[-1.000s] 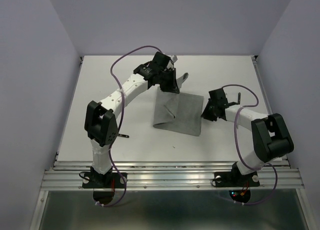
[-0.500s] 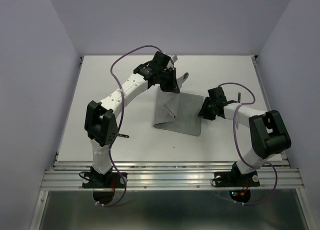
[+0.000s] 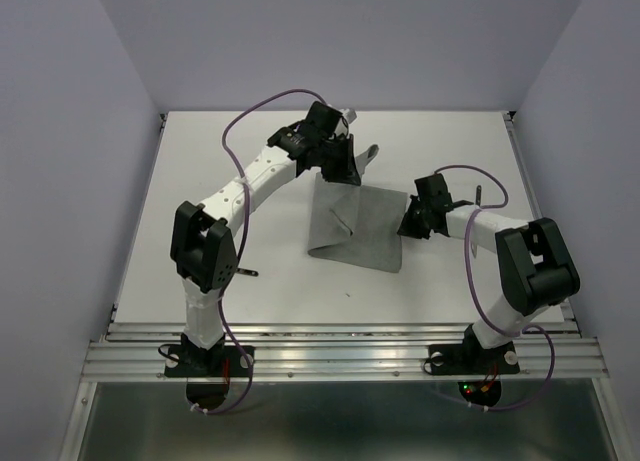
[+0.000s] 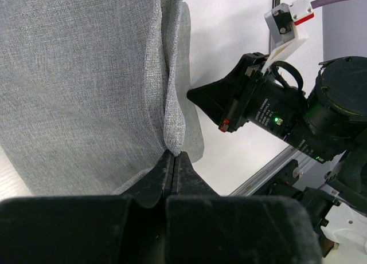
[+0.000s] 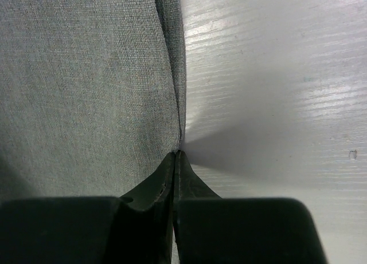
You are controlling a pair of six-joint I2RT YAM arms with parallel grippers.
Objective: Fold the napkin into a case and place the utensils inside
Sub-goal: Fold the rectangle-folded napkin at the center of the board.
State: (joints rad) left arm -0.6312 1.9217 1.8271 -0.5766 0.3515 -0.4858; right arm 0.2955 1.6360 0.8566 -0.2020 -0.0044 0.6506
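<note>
In the middle of the white table (image 3: 200, 191) lies the napkin (image 3: 365, 231), a grey cloth with a raised crease running in from its far-left corner and its near-left side already doubled under. Both arms have hold of it. The left end effector (image 4: 174, 156) is pressed together on a ridge of cloth at the far corner, so the fabric stands up in a sharp pleat from between its tips. The right end effector (image 5: 175, 156) is likewise closed, pinching the napkin's right-hand edge just where cloth meets bare table.

To my eye the two grips are set at adjoining sides on purpose: with one corner and the right-hand edge both held, the cloth can be carried over in one piece without sagging or skewing. The pinches are thin ones, right at the margin, which keeps the arms off the part that has to lie flat.

One slim dark utensil (image 3: 478, 195) lies beyond the right arm, apart from the cloth, and a dark piece (image 3: 367, 155) beside the left arm looks like another, though it is too small to be sure. Neither is in the cloth, and nothing like a finished pouch shows, so I judge this to be mid-fold, with the loading to come.
</note>
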